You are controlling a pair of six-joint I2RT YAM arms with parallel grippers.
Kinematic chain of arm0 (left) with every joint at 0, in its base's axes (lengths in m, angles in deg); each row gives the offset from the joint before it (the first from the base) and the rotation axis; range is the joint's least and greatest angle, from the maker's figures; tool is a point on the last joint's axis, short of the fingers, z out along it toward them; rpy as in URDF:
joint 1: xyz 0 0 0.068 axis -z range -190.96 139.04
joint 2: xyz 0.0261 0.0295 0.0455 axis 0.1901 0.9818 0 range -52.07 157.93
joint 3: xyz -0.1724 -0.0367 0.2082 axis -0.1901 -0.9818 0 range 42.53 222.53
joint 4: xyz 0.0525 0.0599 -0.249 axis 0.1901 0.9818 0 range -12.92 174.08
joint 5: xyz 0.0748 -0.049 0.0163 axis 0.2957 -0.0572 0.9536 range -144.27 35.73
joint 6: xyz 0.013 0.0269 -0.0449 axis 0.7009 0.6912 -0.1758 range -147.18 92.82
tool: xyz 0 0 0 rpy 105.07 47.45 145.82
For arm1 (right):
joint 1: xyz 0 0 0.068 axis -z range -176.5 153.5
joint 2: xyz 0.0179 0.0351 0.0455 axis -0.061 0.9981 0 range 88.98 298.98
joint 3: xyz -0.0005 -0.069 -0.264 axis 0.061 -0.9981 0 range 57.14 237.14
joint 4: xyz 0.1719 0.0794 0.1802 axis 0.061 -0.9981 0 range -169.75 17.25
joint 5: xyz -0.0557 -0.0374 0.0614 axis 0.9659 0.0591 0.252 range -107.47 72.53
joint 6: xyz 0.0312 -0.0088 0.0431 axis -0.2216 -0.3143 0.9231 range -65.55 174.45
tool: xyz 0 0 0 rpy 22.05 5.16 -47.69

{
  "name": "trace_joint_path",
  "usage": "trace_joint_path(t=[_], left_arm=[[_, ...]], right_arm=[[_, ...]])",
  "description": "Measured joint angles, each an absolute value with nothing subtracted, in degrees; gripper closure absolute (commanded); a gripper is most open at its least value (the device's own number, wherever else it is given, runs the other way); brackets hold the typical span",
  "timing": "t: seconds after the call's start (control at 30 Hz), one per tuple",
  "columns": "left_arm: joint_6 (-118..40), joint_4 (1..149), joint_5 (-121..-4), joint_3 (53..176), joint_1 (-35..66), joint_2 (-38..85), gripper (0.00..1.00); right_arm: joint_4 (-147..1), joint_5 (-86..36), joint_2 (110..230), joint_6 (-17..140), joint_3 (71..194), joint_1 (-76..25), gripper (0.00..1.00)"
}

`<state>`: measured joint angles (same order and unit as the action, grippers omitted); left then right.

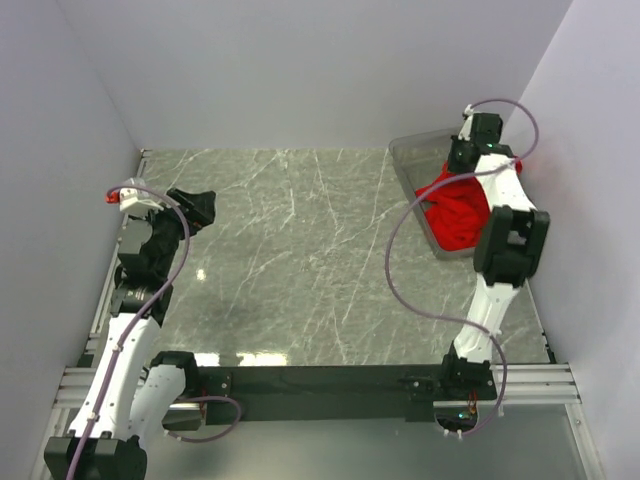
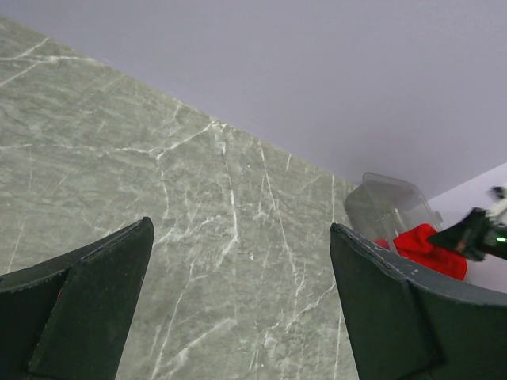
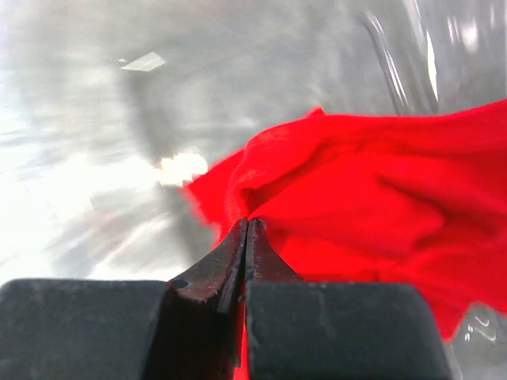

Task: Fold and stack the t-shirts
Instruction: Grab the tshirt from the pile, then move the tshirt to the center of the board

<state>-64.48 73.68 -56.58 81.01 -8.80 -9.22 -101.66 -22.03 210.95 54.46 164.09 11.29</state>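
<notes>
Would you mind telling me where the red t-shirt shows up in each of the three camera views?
Top external: the red t-shirt lies bunched in the clear bin, far right.
Left wrist: the shirt is a small red patch at the right edge, against the bin.
Right wrist: it fills the centre and right, with a fold pinched by the right gripper.
Shared landmark: the clear bin.

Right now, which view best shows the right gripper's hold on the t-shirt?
Right wrist: right gripper shut on a fold of the red t-shirt. Top view: shirt crumpled in the clear bin, grip hidden. Left wrist: a distant red patch.
</notes>
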Motion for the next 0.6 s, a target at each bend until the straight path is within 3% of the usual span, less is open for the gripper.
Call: trace_joint_path(t=[0.3,0.6], left_arm=[[-63.3,73.9,-56.1,81.0,-8.8,-10.7,0.00],[-59.8,73.9,-55.3,83.1,-8.8,-11.5,0.01]], right_arm=[[-94.4,-35.2,179.0,53.7,157.8,8.2,1.00],[-95.9,-40.3,177.8,53.8,186.8,-5.7,1.00]])
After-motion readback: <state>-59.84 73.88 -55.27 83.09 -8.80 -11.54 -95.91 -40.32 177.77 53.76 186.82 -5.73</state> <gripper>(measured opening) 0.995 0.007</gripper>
